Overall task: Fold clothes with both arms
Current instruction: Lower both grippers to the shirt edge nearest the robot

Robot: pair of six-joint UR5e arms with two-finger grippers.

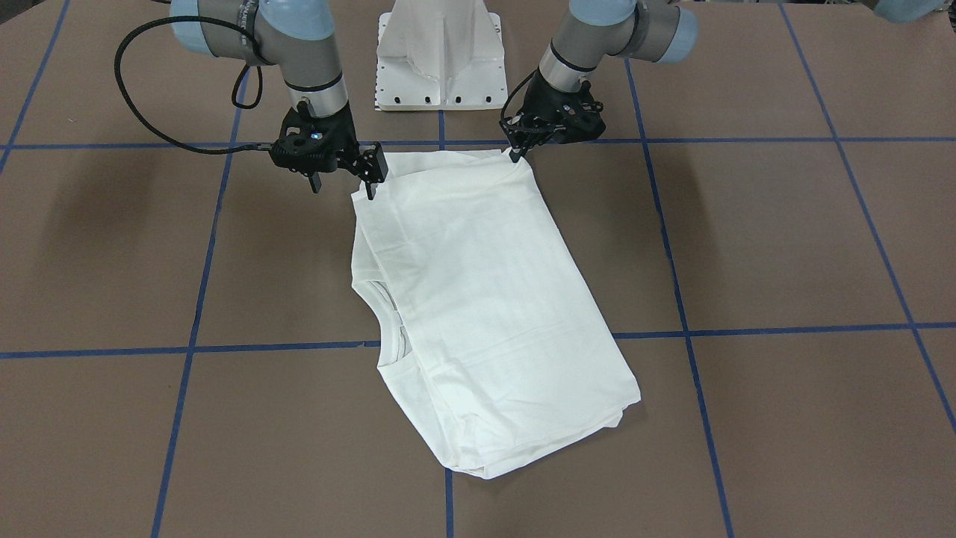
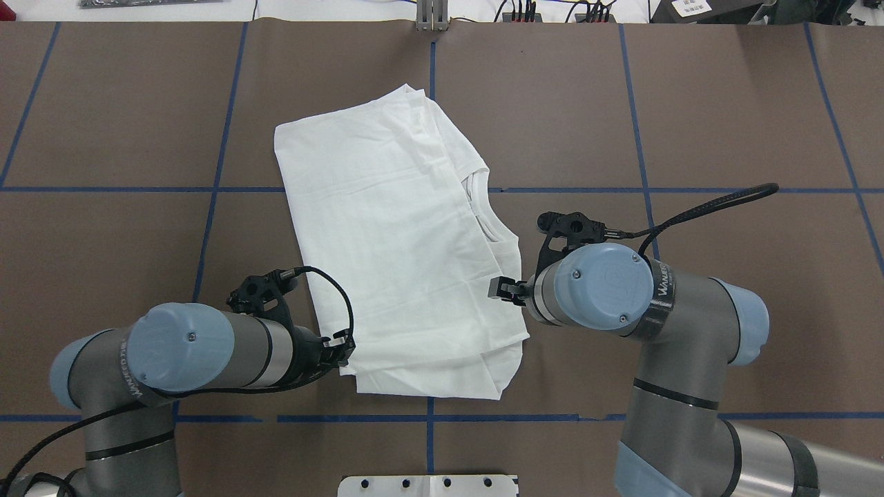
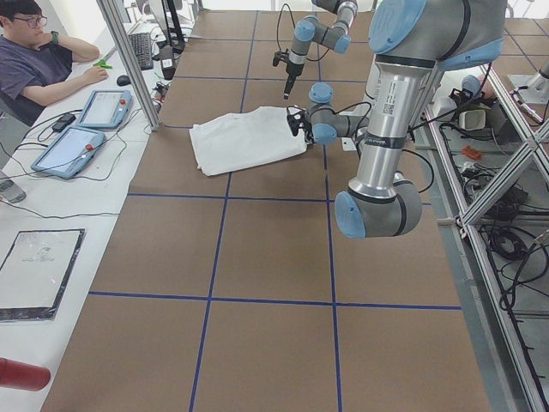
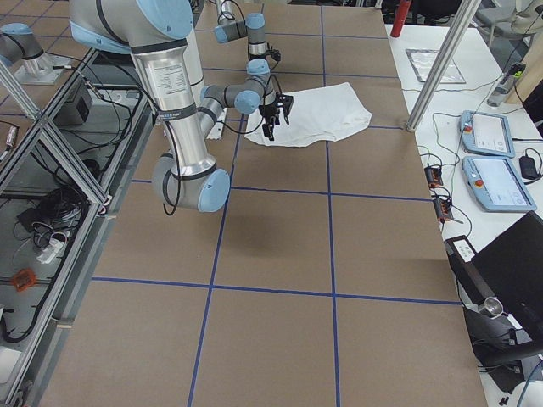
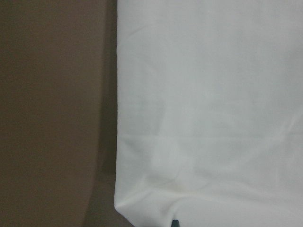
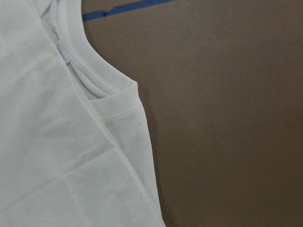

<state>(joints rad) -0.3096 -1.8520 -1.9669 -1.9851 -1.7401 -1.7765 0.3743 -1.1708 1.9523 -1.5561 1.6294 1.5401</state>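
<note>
The left black two-finger gripper [image 2: 340, 345] is pressing in at the near-left corner of the white cloth T-shirt [image 2: 387, 228]. Its fingers are looking close together, but I cannot tell whether they are pinching any cloth. The shirt is lying mid-table, folded into a layered rectangle on the brown paper-covered table [image 2: 725, 103]. It is sitting skewed against the blue tape grid, with its ribbed crew neck [image 6: 80, 52] showing on the right side. The right black two-finger gripper [image 2: 511, 290] is standing spread wide and holding nothing, with one finger at the shirt's right edge, farther up than the corner. Lifting from such uneven points is likely going to slant the fold. Catching only the top layer is risking the stack sliding apart.
</note>
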